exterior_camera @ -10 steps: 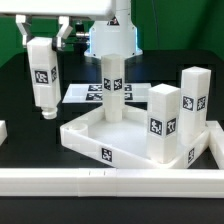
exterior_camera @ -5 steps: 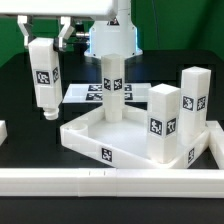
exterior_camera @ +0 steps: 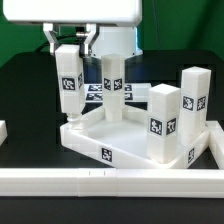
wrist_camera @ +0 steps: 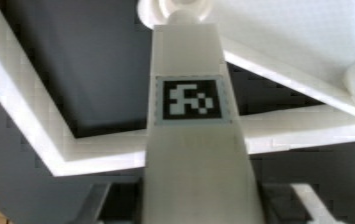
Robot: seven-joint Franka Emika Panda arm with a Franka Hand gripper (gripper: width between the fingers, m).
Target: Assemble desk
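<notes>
On a black tabletop [exterior_camera: 30, 100], matt and dark throughout, the parts of the desk stood inside a long white border rail [exterior_camera: 60, 181] that ran along the near edge. The surroundings beyond the tabletop were green. The white robot base [exterior_camera: 118, 42] rose behind the work area, and the marker board [exterior_camera: 92, 92] lay flat in front of it, partly covered by the parts standing before it.

The desk tray [exterior_camera: 95, 147], white with a raised rim, lay in the middle of the tabletop. The hand [exterior_camera: 70, 40] was clamped on the top of the held leg [exterior_camera: 68, 88], one finger on either side. That leg hung upright with its lower end at the tray's near corner on the exterior view's left. Whether the end was seated in the corner socket, or only touched it, could not be told. In the wrist view the held leg [wrist_camera: 195, 130] filled the middle of the picture, its tag facing the camera, with the tray rim [wrist_camera: 49, 115] beyond it; its far end was blurred.

Count of legs: four. Besides the held leg, the far leg [exterior_camera: 113, 85] stood upright at a back corner of the tray. The nearer right leg [exterior_camera: 163, 122] and the farther right leg [exterior_camera: 194, 100] stood upright at the tray's side on the exterior view's right; their feet were hidden by the rim. Count of trays: one. A white piece [exterior_camera: 3, 130] at the exterior view's left edge was cut off and could not be identified.
</notes>
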